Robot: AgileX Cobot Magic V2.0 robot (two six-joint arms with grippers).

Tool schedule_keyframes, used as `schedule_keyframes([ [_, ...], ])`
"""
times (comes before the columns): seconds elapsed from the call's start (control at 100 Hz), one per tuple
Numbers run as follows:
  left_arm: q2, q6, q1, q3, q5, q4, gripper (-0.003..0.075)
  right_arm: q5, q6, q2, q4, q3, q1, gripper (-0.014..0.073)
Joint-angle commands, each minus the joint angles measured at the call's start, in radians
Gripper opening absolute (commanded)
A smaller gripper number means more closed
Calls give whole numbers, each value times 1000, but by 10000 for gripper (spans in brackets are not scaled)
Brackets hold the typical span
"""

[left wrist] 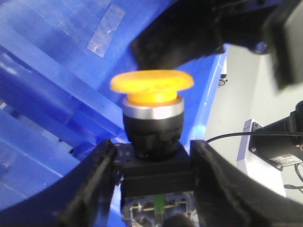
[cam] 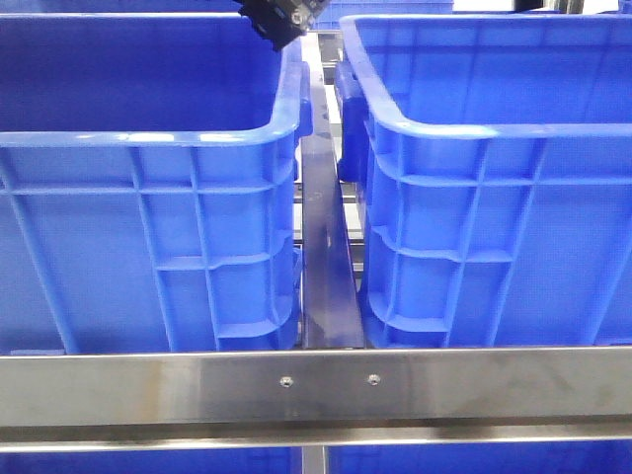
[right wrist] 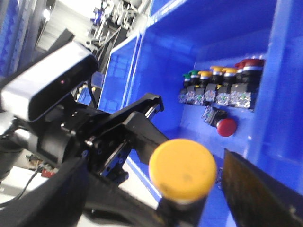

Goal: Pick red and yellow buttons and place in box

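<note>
Two deep blue plastic crates filled the front view, the left crate [cam: 148, 136] and the right crate [cam: 474, 130], both with ribbed outer walls and thick rolled rims. A steel rail [cam: 321, 247] ran between them and a steel bar [cam: 197, 387] crossed in front. A black arm part [cam: 276, 22] showed at the top, over the left crate's far right corner. Only the silvery base of a held button could be seen from here.

In the left wrist view, the yellow button [left wrist: 152, 84] stood upright and in the air: a wide, flat, orange-yellow mushroom cap on a silver collar and a black body with a square base. The left gripper [left wrist: 152, 150] was closed on that base, its fingers [left wrist: 97, 184] pressed against each side. A blue crate wall [left wrist: 47, 71] lay behind.

In the right wrist view, the same yellow cap sat between the fingers of the right gripper [right wrist: 156, 163], which were spread wide with gaps on both sides, holding nothing. The left arm's wrist camera [right wrist: 47, 82] was just beside it. Beyond, inside a blue crate, a row of buttons [right wrist: 218, 87] with green, yellow and red caps stood against the wall, and a red button [right wrist: 222, 124] lay tipped over next to them. I cannot tell which crate this was.
</note>
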Motion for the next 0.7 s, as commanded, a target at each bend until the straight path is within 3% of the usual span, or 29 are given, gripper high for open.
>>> schedule_keyframes([
  [0.0, -49, -1, -7, -24, -13, -76, 237, 15, -18, 3, 69, -54, 29, 589],
  [0.29, -49, -1, -7, -24, -13, -76, 237, 13, -19, 52, 70, -78, 58, 580],
  [0.53, -49, -1, -7, -24, -15, -76, 237, 17, -19, 52, 68, -78, 58, 290],
  [0.69, -49, -1, -7, -24, -32, -76, 237, 22, -20, 52, 68, -78, 58, 258],
])
